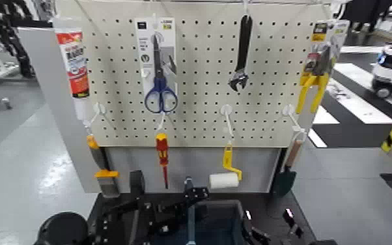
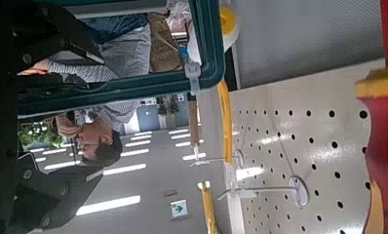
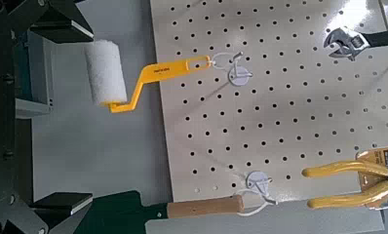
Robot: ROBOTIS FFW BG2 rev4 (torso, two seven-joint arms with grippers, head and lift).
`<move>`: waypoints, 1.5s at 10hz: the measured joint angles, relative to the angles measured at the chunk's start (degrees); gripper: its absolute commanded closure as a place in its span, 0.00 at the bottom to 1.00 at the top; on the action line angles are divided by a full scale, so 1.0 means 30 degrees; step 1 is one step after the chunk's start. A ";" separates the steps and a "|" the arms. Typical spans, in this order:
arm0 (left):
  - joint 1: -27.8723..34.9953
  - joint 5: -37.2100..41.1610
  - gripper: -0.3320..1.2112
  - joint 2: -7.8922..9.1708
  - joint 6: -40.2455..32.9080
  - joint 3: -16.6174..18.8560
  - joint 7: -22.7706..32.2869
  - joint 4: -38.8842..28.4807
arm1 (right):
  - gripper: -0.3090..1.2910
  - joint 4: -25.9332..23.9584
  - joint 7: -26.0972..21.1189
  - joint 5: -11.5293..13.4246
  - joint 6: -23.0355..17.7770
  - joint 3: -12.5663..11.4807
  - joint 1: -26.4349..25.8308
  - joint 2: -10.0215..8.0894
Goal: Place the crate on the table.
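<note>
The dark blue-grey rectangular plastic crate [image 1: 221, 221] sits at the bottom centre of the head view, resting on the black flat-topped table [image 1: 270, 202] with its tall beige pegboard panel [image 1: 198, 72], its thin blue upright centre bar [image 1: 190, 218] rising from the middle. Judging by its thick rim and gridded walls, it should handle as a stiff, fairly light, hollow box with smooth plastic that could slip; the thick rim on the two short sides looks like the surest place to grip. The left end effector [image 1: 117, 218] shows at the lower left of the head view against the crate's side, and the right end effector [image 1: 270, 231] at the lower right on the opposite side; both are open. In the left wrist view the crate's rim [image 2: 207, 49] fills the upper part of the frame. The right wrist view shows a yellow-handled white paint roller [image 3: 109, 73] hanging on the pegboard.
</note>
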 measured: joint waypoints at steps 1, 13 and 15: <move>0.0180 -0.0268 0.30 -0.0012 -0.0089 0.0197 0.0036 -0.0532 | 0.28 -0.0014 0.0000 -0.0001 0.0011 0.0000 0.0012 0.0000; 0.8015 -1.3584 0.29 -0.0792 -0.8228 0.5200 0.4739 -1.1469 | 0.28 -0.0324 -0.0030 0.0017 0.0238 -0.0195 0.0194 0.0030; 0.9619 -1.9233 0.29 -0.1649 -1.2399 0.4965 0.5338 -1.2245 | 0.28 -0.0400 -0.0030 0.0056 0.0244 -0.0274 0.0257 0.0033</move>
